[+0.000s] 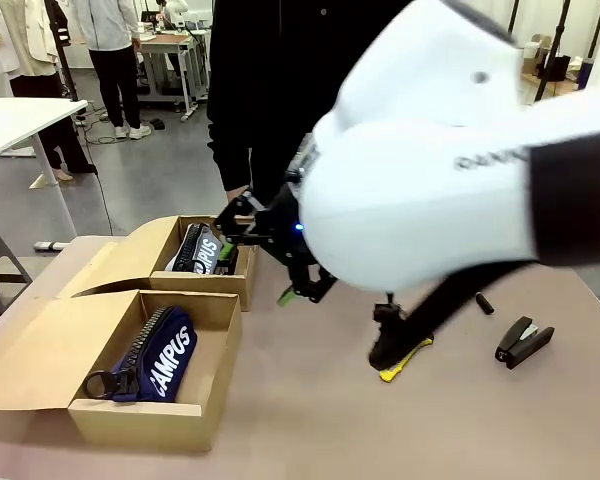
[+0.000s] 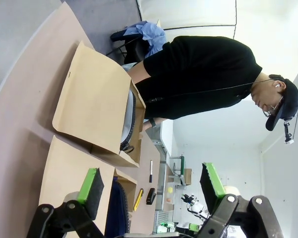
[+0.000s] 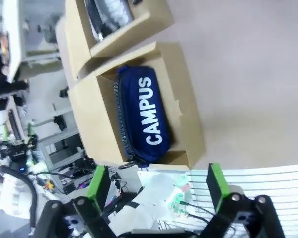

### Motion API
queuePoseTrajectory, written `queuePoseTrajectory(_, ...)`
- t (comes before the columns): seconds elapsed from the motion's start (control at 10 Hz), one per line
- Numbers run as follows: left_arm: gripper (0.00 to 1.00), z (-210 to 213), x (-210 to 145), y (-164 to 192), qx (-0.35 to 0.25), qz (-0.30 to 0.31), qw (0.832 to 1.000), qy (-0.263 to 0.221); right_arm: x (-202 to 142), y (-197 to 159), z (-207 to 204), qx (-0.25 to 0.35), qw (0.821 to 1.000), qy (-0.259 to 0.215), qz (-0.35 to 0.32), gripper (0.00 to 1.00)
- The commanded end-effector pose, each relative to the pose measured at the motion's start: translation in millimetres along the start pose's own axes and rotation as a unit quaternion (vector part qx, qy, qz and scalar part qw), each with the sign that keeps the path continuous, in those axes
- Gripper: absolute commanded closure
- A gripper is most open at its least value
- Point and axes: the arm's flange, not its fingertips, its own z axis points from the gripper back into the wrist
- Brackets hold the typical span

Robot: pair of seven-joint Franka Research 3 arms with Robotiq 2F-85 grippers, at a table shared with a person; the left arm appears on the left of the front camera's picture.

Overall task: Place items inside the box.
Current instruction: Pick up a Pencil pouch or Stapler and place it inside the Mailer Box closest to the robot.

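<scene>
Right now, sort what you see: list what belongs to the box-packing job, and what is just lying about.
Job: near box, navy CAMPUS pouch inside it; far box, grey zip pouch inside it; yellow utility knife, black marker pen, black stapler on the table.
Lying about: white side table; blue cloth, off the table.

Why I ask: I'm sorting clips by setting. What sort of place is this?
Probably a robotics lab or workshop: a white robot arm works over a table holding cardboard boxes, a white work table stands behind on a grey floor, and cables trail across it.
</scene>
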Motion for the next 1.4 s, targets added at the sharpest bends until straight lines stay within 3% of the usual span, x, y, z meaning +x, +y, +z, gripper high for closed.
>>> queuePoseTrajectory(0.0, 0.0, 1.2, -1.4, -0.4, -0.01, -0.005, 1.0, -0.002, 10.8, 27.7, -11.6, -0.011, 1.0, 0.011, 0.021, 0.0)
queuePoseTrajectory(0.1, 0.0, 1.2, -1.4, -0.4, -0.01, -0.005, 1.0, -0.002, 0.0, 0.0, 0.0, 0.0, 1.0, 0.0, 0.0, 0.0)
queuePoseTrajectory(0.2, 0.0, 1.2, -1.4, -0.4, -0.01, -0.005, 1.0, -0.002, 32.0, -8.2, 4.0, 0.018, 0.997, 0.075, 0.01, 0.0)
queuePoseTrajectory(0.3, 0.0, 1.2, -1.4, -0.4, -0.01, -0.005, 1.0, -0.002, 71.8, -31.1, 18.9, 0.001, 0.995, 0.096, -0.023, 0.0)
queuePoseTrajectory(0.4, 0.0, 1.2, -1.4, -0.4, -0.01, -0.005, 1.0, -0.002, 106.9, -59.9, 40.5, 0.024, 0.991, 0.119, -0.053, 0.0)
queuePoseTrajectory(0.6, 0.0, 1.2, -1.4, -0.4, -0.01, -0.005, 1.0, -0.002, 133.3, -121.6, 105.3, 0.146, 0.97, 0.174, -0.089, 0.0)
queuePoseTrajectory(0.8, 0.0, 1.2, -1.4, -0.4, -0.01, -0.005, 1.0, -0.002, 120.2, -188.9, 171.4, 0.234, 0.955, 0.15, -0.1, 0.0)
queuePoseTrajectory(1.0, 0.0, 1.2, -1.4, -0.4, -0.01, -0.005, 1.0, -0.002, 116.7, -286.8, 225.3, 0.332, 0.928, 0.094, -0.138, 0.0)
queuePoseTrajectory(1.2, 0.0, 1.2, -1.4, -0.4, -0.01, -0.005, 1.0, -0.002, 123.4, -369.5, 236.4, 0.395, 0.901, 0.054, -0.173, 0.0)
queuePoseTrajectory(1.3, 0.0, 1.2, -1.4, -0.4, -0.01, -0.005, 1.0, -0.002, 131.2, -404.3, 230.0, 0.427, 0.88, 0.057, -0.201, 0.0)
